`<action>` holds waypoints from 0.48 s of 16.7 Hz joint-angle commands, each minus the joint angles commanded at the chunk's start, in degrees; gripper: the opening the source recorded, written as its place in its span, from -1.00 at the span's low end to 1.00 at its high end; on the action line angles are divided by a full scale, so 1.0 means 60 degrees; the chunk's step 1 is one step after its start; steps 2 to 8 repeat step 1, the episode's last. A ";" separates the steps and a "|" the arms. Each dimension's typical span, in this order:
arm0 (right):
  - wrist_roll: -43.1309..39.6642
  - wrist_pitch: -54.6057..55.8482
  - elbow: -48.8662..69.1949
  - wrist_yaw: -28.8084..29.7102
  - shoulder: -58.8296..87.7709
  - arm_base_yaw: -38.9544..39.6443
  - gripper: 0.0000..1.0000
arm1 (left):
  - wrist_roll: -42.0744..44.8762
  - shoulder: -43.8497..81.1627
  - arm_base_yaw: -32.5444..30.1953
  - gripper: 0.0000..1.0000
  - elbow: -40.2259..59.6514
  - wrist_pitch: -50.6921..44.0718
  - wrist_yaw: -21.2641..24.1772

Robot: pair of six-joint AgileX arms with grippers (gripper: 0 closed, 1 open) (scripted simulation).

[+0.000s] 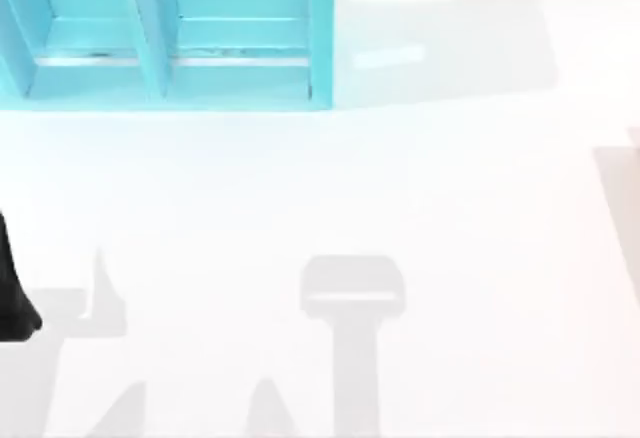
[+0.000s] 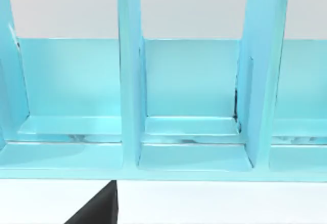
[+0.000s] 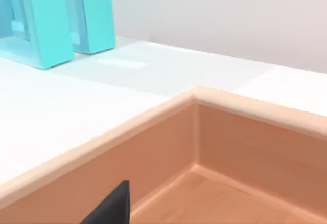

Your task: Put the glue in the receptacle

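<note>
Fingers' state: cannot tell, either gripper. Receptacle [image 1: 240, 33], turquoise, upright dividers, stands far left on the table [image 1: 400, 188].

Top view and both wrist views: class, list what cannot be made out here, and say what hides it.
- Receptacle: its far and left parts are cut off by the top view's edges.
- Left arm: a dark piece at the top view's left edge; the frame cuts it off.
- Wooden tray: the right wrist view's edges cut it off.
</note>
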 joint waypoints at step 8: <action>0.0000 0.0000 0.0000 0.0000 0.0000 0.0000 1.00 | 0.0000 0.0000 0.0000 1.00 0.0000 0.0000 0.0000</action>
